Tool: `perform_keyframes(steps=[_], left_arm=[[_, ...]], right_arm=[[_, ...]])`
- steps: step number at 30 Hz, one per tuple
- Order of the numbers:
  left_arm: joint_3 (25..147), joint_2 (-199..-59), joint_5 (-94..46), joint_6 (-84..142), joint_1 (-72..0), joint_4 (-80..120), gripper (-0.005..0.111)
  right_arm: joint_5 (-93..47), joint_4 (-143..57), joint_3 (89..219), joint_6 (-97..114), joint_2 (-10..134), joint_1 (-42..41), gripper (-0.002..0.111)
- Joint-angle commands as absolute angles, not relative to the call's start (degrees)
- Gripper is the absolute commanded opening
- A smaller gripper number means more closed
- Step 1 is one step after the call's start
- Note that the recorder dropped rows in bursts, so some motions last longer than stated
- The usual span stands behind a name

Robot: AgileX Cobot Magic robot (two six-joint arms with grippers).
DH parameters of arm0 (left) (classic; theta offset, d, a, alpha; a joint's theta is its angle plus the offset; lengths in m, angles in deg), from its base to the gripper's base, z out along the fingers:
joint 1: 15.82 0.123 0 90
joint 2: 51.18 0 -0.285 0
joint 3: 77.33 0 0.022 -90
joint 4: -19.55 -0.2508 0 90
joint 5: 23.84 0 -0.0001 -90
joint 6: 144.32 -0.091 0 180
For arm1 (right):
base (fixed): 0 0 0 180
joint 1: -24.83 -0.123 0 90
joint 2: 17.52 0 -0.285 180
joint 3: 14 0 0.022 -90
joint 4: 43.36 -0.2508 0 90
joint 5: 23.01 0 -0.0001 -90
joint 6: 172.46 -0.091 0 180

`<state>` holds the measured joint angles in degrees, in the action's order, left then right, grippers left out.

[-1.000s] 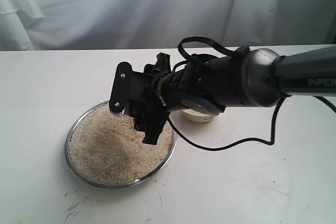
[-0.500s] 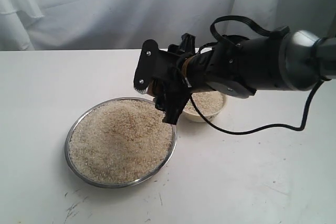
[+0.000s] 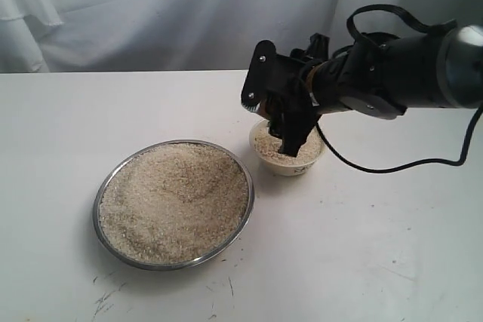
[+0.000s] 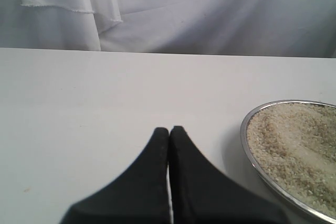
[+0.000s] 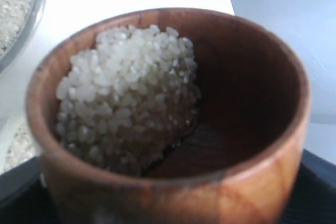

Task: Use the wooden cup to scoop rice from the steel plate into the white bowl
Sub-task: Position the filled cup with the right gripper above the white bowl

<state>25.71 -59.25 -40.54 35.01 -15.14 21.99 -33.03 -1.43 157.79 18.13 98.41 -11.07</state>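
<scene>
That cup (image 5: 173, 192) showed glossy reddish-brown grained wood, dark inside; the rice (image 5: 126, 103) in it was pale off-white. The plate (image 3: 175, 265) gleamed silver, the bowl (image 3: 281, 166) at its two o'clock was cream. Table (image 3: 377, 246) and curtain (image 3: 151, 13) were white, left gripper (image 4: 169, 129) black.

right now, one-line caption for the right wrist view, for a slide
A wooden cup part-filled with rice banked against one wall, dark inside bare opposite; steel plate rim at the edge.

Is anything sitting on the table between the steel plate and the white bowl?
No. In the exterior view only a narrow strip of bare table separates the steel plate from the white bowl.
</scene>
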Motion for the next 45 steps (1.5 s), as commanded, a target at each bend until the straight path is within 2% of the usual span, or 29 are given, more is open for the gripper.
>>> perform_keyframes(steps=[1, 19, 45], left_arm=[[25.45, -58.96, -40.18, 35.19, -15.23, 22.03, 0.0], [25.45, -58.96, -40.18, 35.19, -15.23, 22.03, 0.0], [25.45, -58.96, -40.18, 35.19, -15.23, 22.03, 0.0]], right_arm=[[-33.53, 1.4, 157.6, 16.51, 97.44, -9.19, 0.0], [-44.52, 10.45, 157.37, 14.57, 96.15, -7.77, 0.0], [-46.95, 22.41, 154.38, 10.91, 97.62, -9.47, 0.0]])
